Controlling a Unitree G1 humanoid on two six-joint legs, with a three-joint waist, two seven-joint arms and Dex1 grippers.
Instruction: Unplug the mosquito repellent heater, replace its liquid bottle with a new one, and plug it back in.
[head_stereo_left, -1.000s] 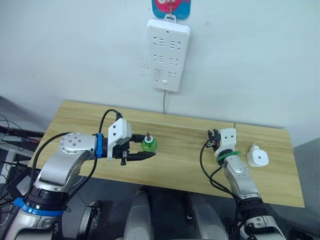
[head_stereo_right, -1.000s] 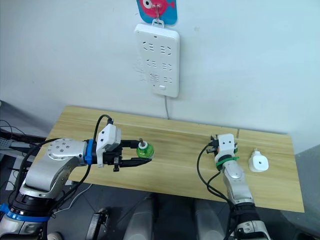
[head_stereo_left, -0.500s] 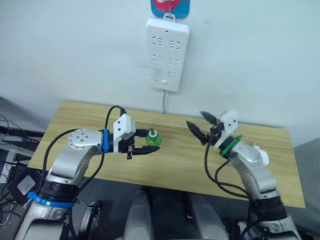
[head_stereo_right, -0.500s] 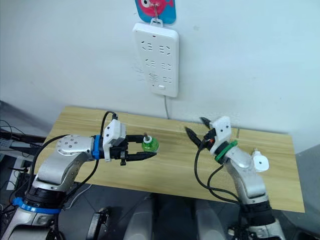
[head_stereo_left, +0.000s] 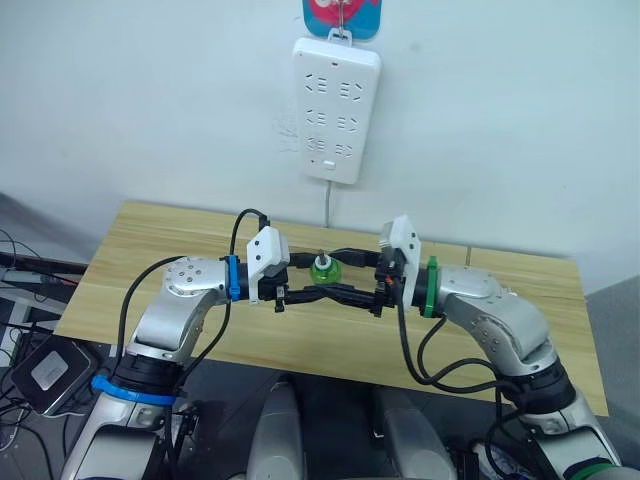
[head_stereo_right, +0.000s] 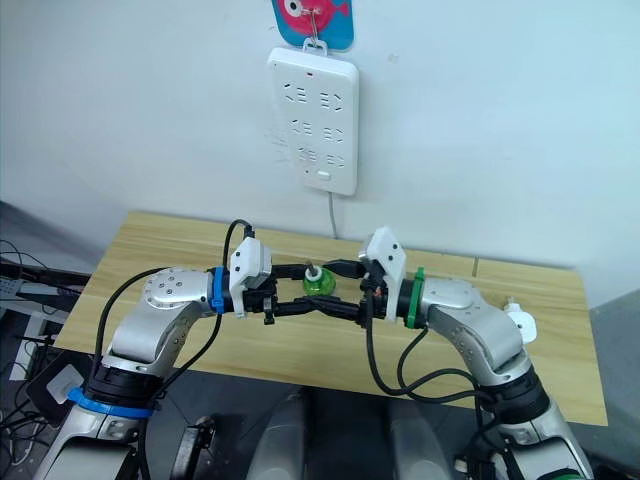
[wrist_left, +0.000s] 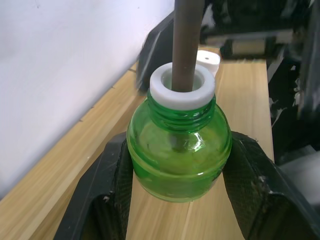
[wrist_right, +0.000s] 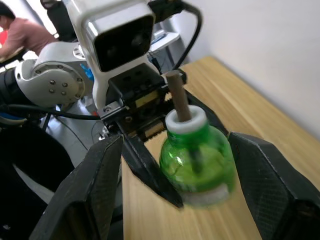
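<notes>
In the left eye view the left gripper (head_stereo_left: 322, 276) reaches toward the middle of the wooden table (head_stereo_left: 140, 240) and pinches a small green liquid bottle (head_stereo_left: 323, 268) between its two black fingers, the bottle upright with its wick pointing up. The right gripper (head_stereo_left: 345, 276) comes in from the opposite side, its fingers spread wide with one on either side of the bottle, their tips overlapping the left gripper's fingers; I cannot tell whether they touch the bottle. A white power strip (head_stereo_left: 336, 95) hangs on the wall above and behind both grippers. In the right eye view the mosquito repellent heater (head_stereo_right: 520, 322) lies on the table well apart from both grippers, out beyond the right arm's elbow, partly hidden by that arm. In the left wrist view the bottle (wrist_left: 179, 145) sits squarely between the left gripper's pads (wrist_left: 102, 200), both of which press against its rounded belly; its white collar and brown wick stand up straight, and the dark fingers of the right gripper show blurred just behind it. In the right wrist view the bottle (wrist_right: 198, 160) hangs between the right gripper's fingers (wrist_right: 100, 185), nearer the right-hand one, with clear space only on the left side, and the left gripper's fingers clamp it from the far side, under that arm's white camera housing.
</notes>
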